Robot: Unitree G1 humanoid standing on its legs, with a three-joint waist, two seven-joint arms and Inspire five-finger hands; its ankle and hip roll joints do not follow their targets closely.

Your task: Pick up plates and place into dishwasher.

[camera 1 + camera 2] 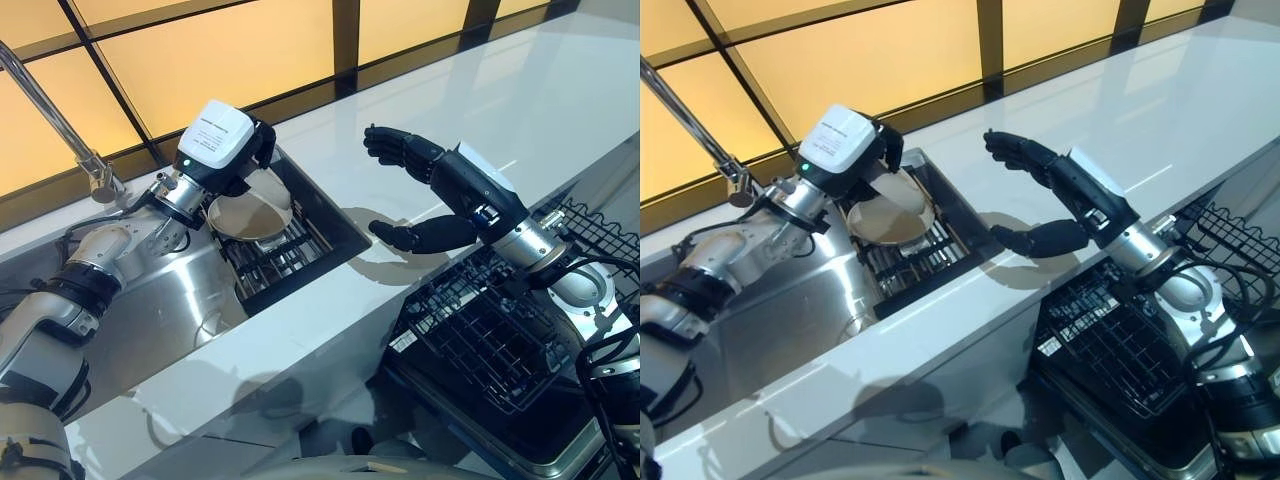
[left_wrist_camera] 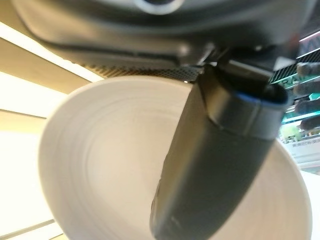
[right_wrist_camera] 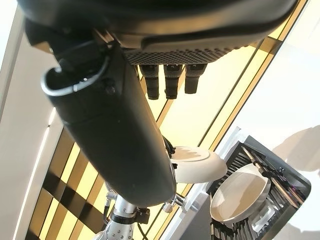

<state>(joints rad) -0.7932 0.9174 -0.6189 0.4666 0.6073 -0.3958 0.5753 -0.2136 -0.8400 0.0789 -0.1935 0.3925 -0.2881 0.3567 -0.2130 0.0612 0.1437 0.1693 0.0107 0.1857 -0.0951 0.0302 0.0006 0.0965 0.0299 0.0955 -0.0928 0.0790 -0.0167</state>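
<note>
Left hand [image 1: 240,150] grips a plate [image 1: 262,186] above the sink rack [image 1: 275,250]; right hand [image 1: 425,195] hovers spread over the counter [image 1: 520,110].

Long glossy white countertop [image 1: 520,90] runs left-near to right-far. Far side: amber-lit wall panels [image 1: 220,50] divided by dark frames. Steel sink basin [image 1: 160,320] at left, faucet [image 1: 60,125] above.

We see the sink [image 1: 180,290] at nine o'clock, sunk into the counter [image 1: 520,110], with a rack [image 1: 275,250] in its right end. The left hand [image 1: 235,150] holds one plate [image 3: 192,165] above that rack, a second plate [image 1: 250,215] lying in it below. At three o'clock the right hand [image 1: 420,190] hovers over the counter, fingers spread. The dishwasher basket [image 1: 490,340] sits at five o'clock, below the counter's near edge.
</note>
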